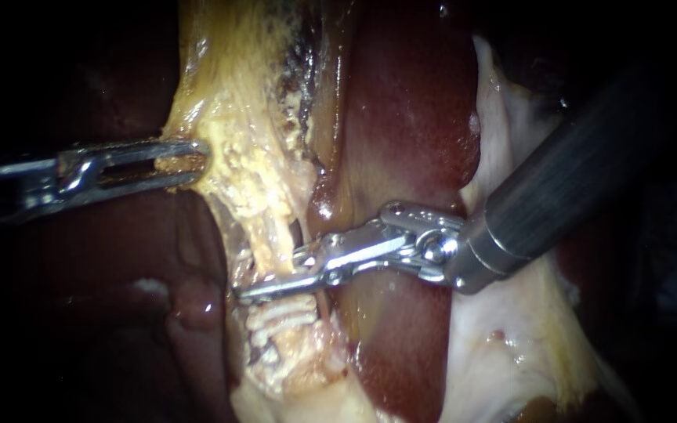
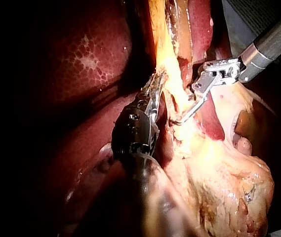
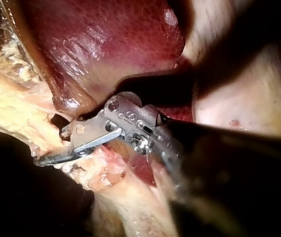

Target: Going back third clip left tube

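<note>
My left instrument (image 1: 197, 162) comes in from the left, its slotted jaws shut on yellow fatty tissue (image 1: 237, 117) and holding it taut. A pale yellow tube (image 1: 264, 235) runs down from that tissue. My right instrument (image 1: 272, 274) reaches in from the upper right. Its slim jaws stand slightly open against the tube, the longer lower jaw poking past it. Ridged whitish tissue (image 1: 284, 313) lies just below the jaws; I cannot make out a clip for certain. In the right wrist view the right instrument's jaws (image 3: 54, 145) straddle the yellow strand (image 3: 17, 108). In the left wrist view my left instrument (image 2: 155, 86) grips the strand beside my right instrument (image 2: 187, 111).
Dark red liver (image 1: 409, 117) fills the middle behind the right instrument's wrist. More liver (image 1: 119, 258) lies in shadow under the left instrument. Pale whitish tissue (image 1: 511, 337) spreads below the right shaft (image 1: 573, 172).
</note>
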Motion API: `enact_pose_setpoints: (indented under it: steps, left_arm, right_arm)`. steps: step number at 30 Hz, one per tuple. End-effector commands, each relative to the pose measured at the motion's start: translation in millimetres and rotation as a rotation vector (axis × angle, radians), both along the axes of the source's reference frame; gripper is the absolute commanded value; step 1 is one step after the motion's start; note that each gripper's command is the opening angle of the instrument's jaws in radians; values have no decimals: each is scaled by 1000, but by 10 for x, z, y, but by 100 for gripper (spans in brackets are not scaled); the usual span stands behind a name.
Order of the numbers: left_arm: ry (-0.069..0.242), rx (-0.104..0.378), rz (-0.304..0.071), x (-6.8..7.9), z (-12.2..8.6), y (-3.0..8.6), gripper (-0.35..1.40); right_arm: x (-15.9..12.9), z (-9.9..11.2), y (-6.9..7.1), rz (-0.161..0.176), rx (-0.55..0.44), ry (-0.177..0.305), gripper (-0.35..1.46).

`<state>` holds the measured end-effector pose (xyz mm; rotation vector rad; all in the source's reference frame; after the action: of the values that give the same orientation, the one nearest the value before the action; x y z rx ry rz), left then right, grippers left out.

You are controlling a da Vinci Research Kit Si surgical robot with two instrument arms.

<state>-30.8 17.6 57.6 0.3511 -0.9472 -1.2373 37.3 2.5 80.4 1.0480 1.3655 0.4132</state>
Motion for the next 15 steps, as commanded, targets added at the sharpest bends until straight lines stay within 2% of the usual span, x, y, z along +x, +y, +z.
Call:
enact_pose_setpoints:
  steps: [1, 7, 9, 10, 11, 13, 14, 15]
  left_arm:
    - [1, 0, -1, 0, -1, 0, -35]
    - [2, 0, -2, 0, -3, -1, -35]
    - [2, 0, -2, 0, -3, -1, -35]
    - [2, 0, -1, 0, -3, -1, -35]
    - [2, 0, -1, 0, -3, -1, -35]
    - [2, 0, -1, 0, -3, -1, -35]
    - [2, 0, -1, 0, -3, -1, -35]
    - [2, 0, -2, 0, -3, -1, -35]
  right_arm:
    - [0, 0, 0, 0, 0, 0, -35]
    - [0, -2, 0, 0, 0, 1, -35]
    - [0, -4, -2, -3, 0, 3, 10]
    - [0, -5, -2, 6, -1, -3, 30]
    - [1, -7, -4, 33, -15, -16, 46]
    - [2, -11, -6, 93, -62, -41, 58]
    - [2, -13, -7, 115, -103, -42, 60]
    - [1, -14, -7, 119, -124, -37, 60]
